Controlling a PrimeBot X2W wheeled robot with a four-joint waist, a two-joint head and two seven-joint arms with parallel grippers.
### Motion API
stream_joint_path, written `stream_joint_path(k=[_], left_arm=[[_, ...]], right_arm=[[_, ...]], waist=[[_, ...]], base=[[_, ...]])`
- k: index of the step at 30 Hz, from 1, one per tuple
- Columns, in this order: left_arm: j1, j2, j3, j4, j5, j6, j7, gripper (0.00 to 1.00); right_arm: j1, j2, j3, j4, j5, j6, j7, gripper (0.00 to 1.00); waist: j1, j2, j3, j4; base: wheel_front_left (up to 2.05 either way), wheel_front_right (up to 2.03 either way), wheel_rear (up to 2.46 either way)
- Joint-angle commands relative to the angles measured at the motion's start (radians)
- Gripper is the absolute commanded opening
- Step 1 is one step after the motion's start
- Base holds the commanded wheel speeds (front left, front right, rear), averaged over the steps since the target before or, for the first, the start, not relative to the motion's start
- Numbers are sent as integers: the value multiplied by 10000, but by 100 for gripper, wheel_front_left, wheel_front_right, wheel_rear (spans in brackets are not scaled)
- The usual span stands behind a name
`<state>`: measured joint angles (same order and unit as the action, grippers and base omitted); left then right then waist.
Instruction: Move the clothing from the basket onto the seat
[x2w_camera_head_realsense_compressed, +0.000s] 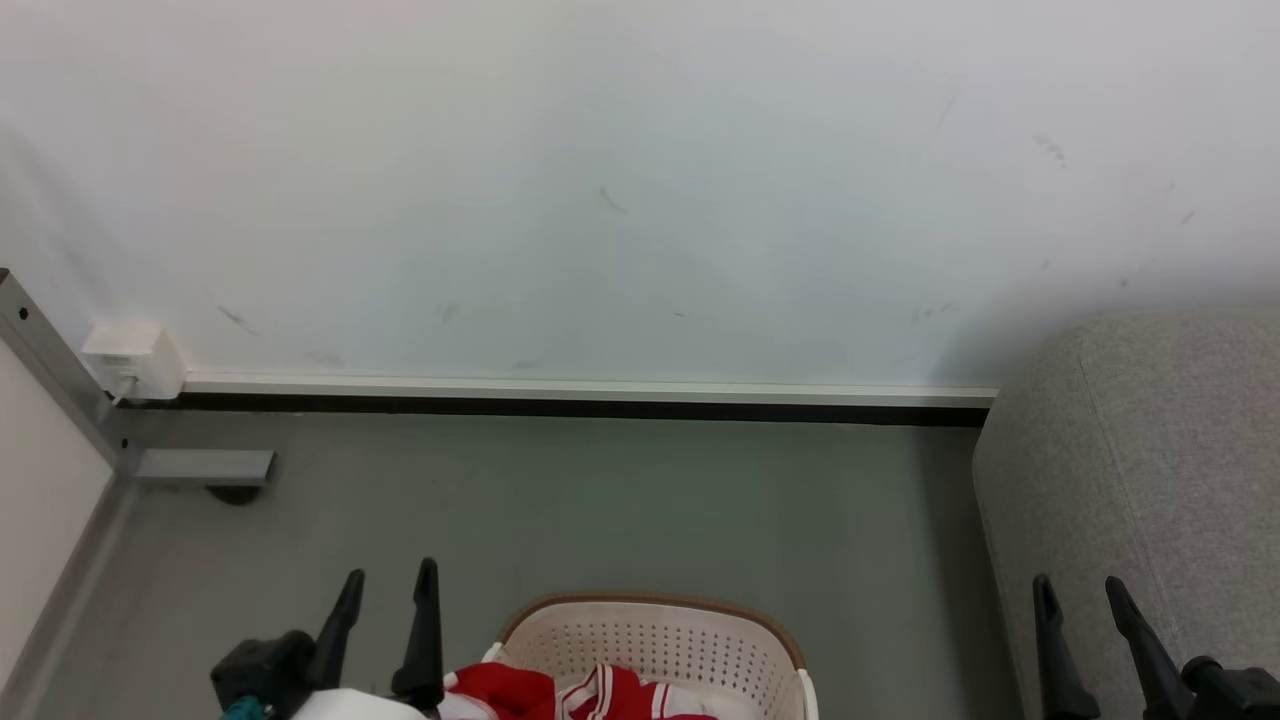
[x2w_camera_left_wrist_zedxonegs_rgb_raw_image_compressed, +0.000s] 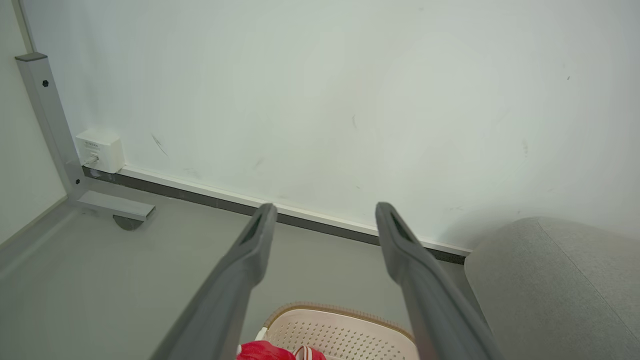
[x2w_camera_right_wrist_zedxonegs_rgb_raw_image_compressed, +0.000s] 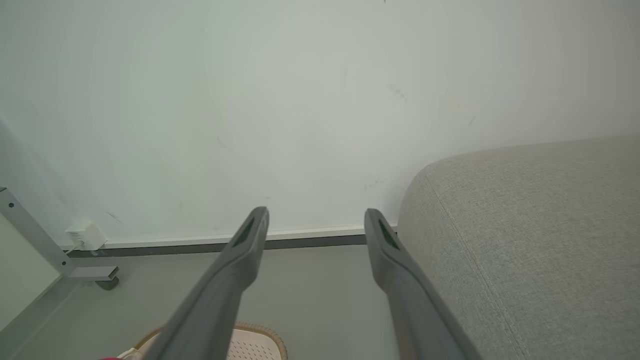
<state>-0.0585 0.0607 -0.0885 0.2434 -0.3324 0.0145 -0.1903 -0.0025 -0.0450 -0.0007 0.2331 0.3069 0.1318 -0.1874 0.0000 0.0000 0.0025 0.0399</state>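
The red jersey (x2w_camera_head_realsense_compressed: 560, 692) with white striped trim lies bunched in the cream basket (x2w_camera_head_realsense_compressed: 650, 630), which stands on the floor at the bottom middle of the head view. The jersey (x2w_camera_left_wrist_zedxonegs_rgb_raw_image_compressed: 265, 351) and the basket (x2w_camera_left_wrist_zedxonegs_rgb_raw_image_compressed: 345, 330) also peek in at the bottom of the left wrist view. A sliver of the basket (x2w_camera_right_wrist_zedxonegs_rgb_raw_image_compressed: 255, 342) shows in the right wrist view. The grey sofa (x2w_camera_head_realsense_compressed: 1150, 470) rises at the right. My left gripper (x2w_camera_head_realsense_compressed: 390, 585) is open, left of the basket and apart from it. My right gripper (x2w_camera_head_realsense_compressed: 1080, 592) is open beside the sofa's edge, holding nothing.
A pale wall with a white and dark baseboard (x2w_camera_head_realsense_compressed: 590, 395) runs across the back. A grey metal frame leg with a foot (x2w_camera_head_realsense_compressed: 205, 467) and a white wall box (x2w_camera_head_realsense_compressed: 135, 358) stand at the left. Grey floor (x2w_camera_head_realsense_compressed: 620, 500) lies between basket and wall.
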Motion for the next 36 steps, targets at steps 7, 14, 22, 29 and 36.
stream_joint_path(k=[7,14,22,29,36], left_arm=[[83,99,0,-72,877,58,-218,100],[137,111,-12,1,1489,108,-368,100],[166,130,25,72,2032,133,-519,100],[205,127,170,150,2519,144,-621,100],[269,68,269,285,2855,84,-753,100]], right_arm=[[18,-63,-137,-12,-419,-16,-247,100],[71,-70,-203,59,-852,-17,-395,100],[137,-77,-241,128,-1231,-18,-539,100],[188,-80,-301,217,-1395,-19,-647,100],[228,-82,-382,346,-1523,-20,-788,100]], waist=[[0,0,-2,39],[0,0,-23,57],[0,0,-42,66],[0,0,-65,71],[0,0,-98,75]], base=[[0,0,0],[0,0,0],[0,0,0],[0,0,0],[0,0,0]])
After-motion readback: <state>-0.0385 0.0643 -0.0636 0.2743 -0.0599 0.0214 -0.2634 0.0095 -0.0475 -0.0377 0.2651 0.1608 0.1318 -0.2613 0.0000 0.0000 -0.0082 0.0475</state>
